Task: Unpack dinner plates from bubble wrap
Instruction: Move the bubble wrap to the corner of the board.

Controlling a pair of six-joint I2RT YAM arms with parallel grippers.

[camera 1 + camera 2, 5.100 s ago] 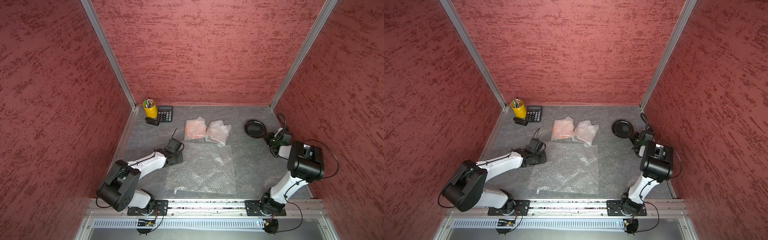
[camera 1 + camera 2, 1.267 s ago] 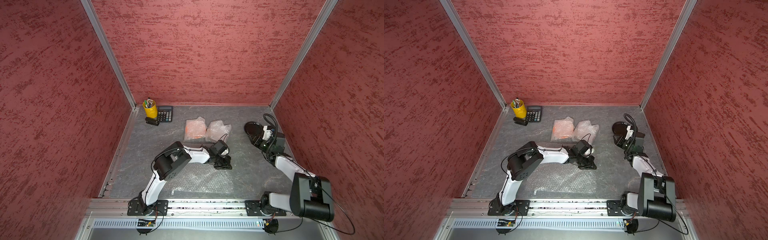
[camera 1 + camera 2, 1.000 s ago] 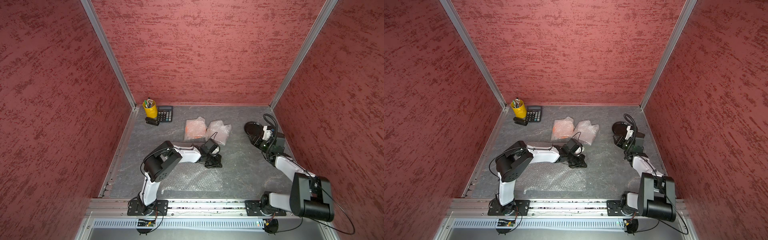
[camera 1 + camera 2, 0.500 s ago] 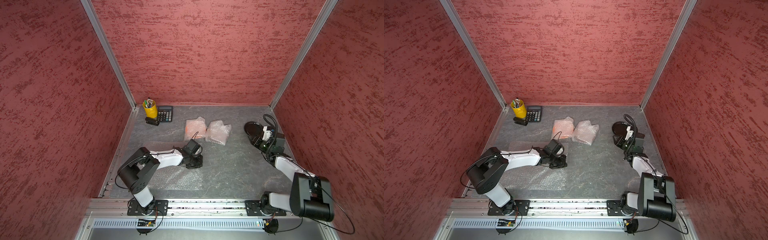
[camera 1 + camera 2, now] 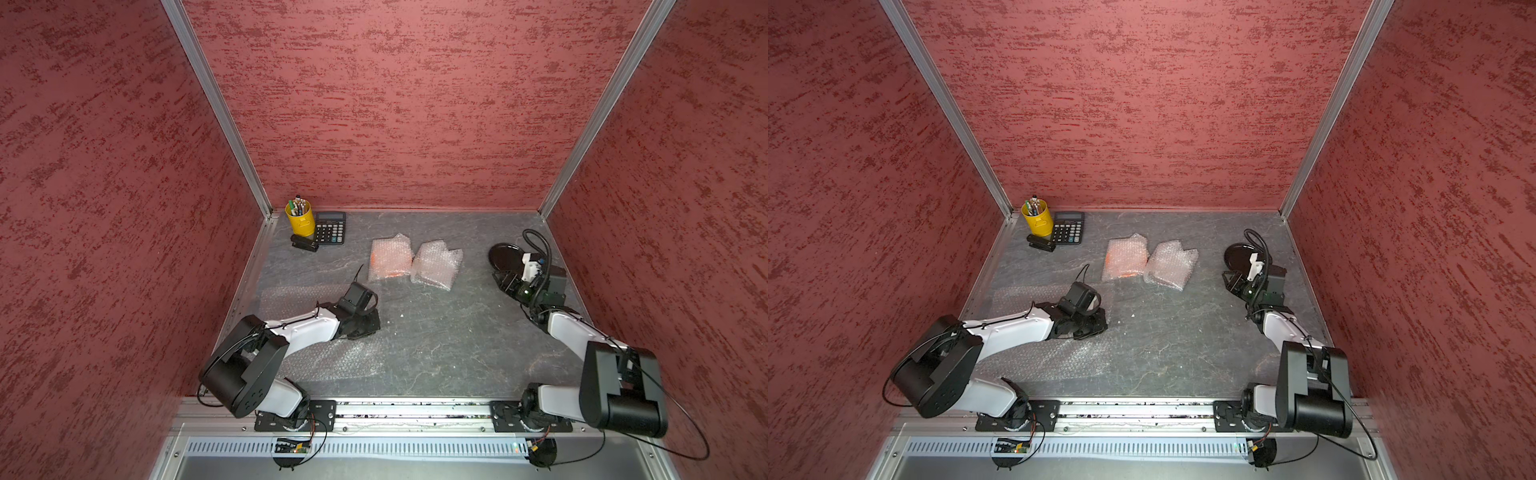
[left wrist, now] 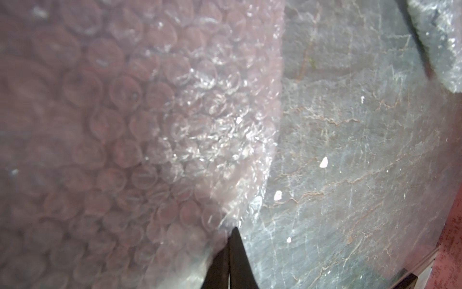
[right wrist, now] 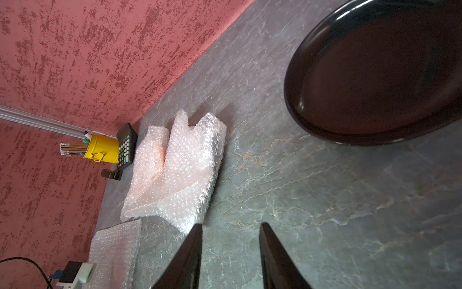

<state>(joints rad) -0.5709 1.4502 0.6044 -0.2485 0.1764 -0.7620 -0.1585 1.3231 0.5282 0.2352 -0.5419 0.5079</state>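
Left wrist view: left gripper (image 6: 230,240) pinched shut on loose bubble wrap (image 6: 150,125) edge, probably clearing space. Right gripper (image 7: 231,225) apart, empty (parked by bare black plate (image 7: 375,75)). Orange bundle (image 5: 390,259), pale bundle (image 5: 436,266) back-middle, unopened.
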